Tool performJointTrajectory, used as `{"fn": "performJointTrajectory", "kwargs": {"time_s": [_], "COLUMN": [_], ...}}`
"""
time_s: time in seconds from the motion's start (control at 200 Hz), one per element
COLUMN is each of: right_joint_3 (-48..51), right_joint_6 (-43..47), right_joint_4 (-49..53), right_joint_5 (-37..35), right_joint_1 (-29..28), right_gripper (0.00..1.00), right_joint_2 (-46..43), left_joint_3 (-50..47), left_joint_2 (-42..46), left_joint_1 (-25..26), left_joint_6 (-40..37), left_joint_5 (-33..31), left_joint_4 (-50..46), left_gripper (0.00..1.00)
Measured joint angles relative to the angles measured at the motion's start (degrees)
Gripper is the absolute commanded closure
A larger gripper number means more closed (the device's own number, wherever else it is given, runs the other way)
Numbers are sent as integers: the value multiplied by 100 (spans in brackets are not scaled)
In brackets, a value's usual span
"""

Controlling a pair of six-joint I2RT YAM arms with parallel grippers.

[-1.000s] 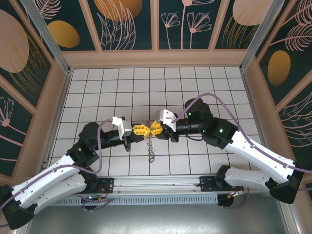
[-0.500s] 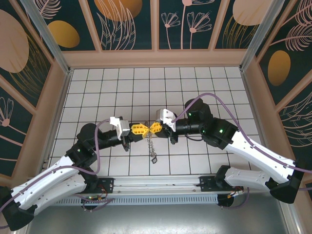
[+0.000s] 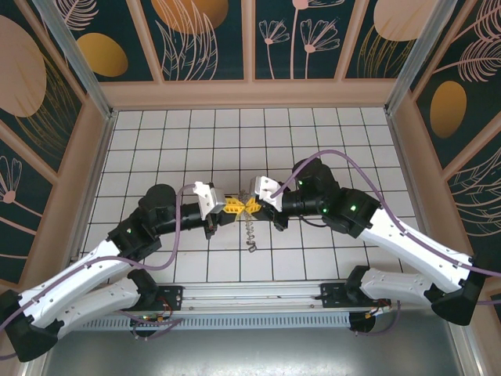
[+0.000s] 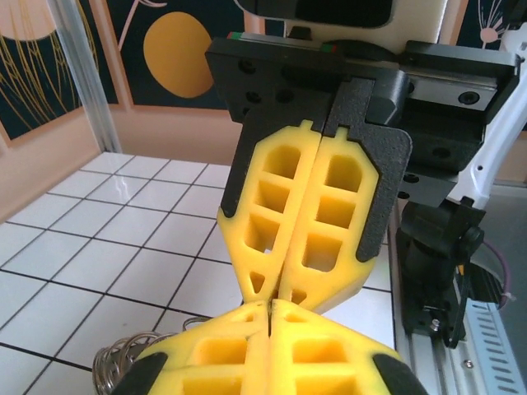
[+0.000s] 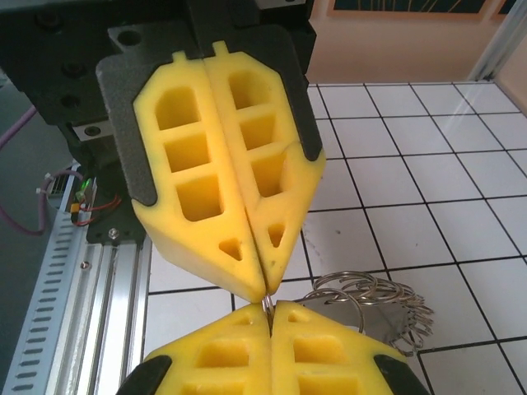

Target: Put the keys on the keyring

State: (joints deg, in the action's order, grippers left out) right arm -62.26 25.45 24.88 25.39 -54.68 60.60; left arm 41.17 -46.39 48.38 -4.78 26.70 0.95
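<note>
Above the middle of the worktop (image 3: 156, 149), a little toward its near edge, the left gripper (image 3: 232, 208) and the right gripper (image 3: 246, 206) meet tip to tip. Each has its fingers pressed together. In the right wrist view a thin wire shows at the seam where the tips meet, so I judge that both pinch the keyring (image 5: 346, 288). The keys (image 3: 250, 235) hang from this point as a short chain toward the near edge. I cannot tell if the lowest key touches the worktop. The hold is only at the very ends of the fingers, on a thin and smooth wire. If one arm pulls or twists more than the other, the keyring can slip out and the bunch can drop. If the arms push together, the tips can slide off each other and bend the wire.
</note>
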Motion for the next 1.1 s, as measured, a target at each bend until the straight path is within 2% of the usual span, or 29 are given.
{"fn": "performJointTrajectory", "kwargs": {"time_s": [0.23,0.345,0.485,0.696,0.871,1.041,1.101], "right_joint_3": [-37,-37,-20,63,162,184,184], "right_joint_6": [20,-7,-125,-332,-463,-516,-538], "right_joint_4": [66,-17,-256,-584,-767,-870,-885], "right_joint_5": [39,92,216,424,555,647,645], "right_joint_1": [0,-2,-9,-9,-9,-7,-7], "right_gripper": [100,100,83,79,80,91,98], "right_joint_2": [4,-24,-55,-157,-203,-205,-205], "left_joint_3": [-9,-177,-516,-813,-920,-957,-968], "left_joint_2": [28,170,420,610,717,730,726], "left_joint_1": [0,2,0,-4,-4,-4,-4], "left_joint_6": [-7,138,422,748,861,938,940], "left_joint_5": [20,33,55,142,157,205,249], "left_joint_4": [24,328,981,1631,1904,2096,2127], "left_gripper": [100,100,100,100,100,100,100]}}
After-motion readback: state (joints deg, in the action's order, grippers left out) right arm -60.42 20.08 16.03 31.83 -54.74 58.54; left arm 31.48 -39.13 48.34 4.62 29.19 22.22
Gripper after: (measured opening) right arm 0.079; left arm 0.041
